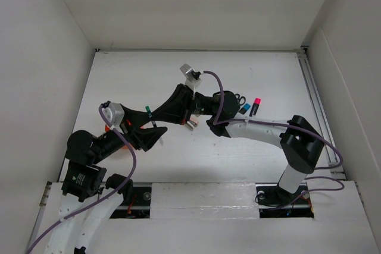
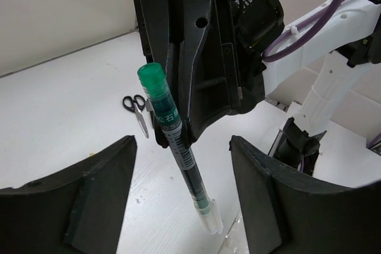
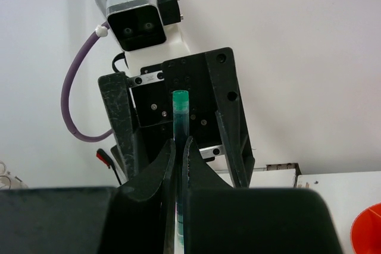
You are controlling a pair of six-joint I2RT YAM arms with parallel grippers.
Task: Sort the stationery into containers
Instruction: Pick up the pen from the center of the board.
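Note:
My right gripper (image 1: 156, 117) (image 3: 180, 144) is shut on a dark pen with a green cap (image 1: 149, 112) (image 2: 175, 147) (image 3: 180, 108) and holds it above the table, green end up. My left gripper (image 1: 144, 133) (image 2: 181, 173) faces it and is open. The pen stands between its fingers (image 3: 229, 111) with a gap on each side. Black-handled scissors (image 1: 238, 98) (image 2: 138, 111) lie on the table behind the right gripper, with a blue highlighter (image 1: 244, 109) and a pink highlighter (image 1: 256, 106) beside them. The orange cup (image 1: 108, 128) (image 3: 369, 230) is mostly hidden under the left arm.
A small pale item (image 1: 191, 124) lies just below the right gripper's body. White walls close in the table on the left, back and right. A metal rail (image 1: 315, 105) runs along the right edge. Purple cables loop over both arms.

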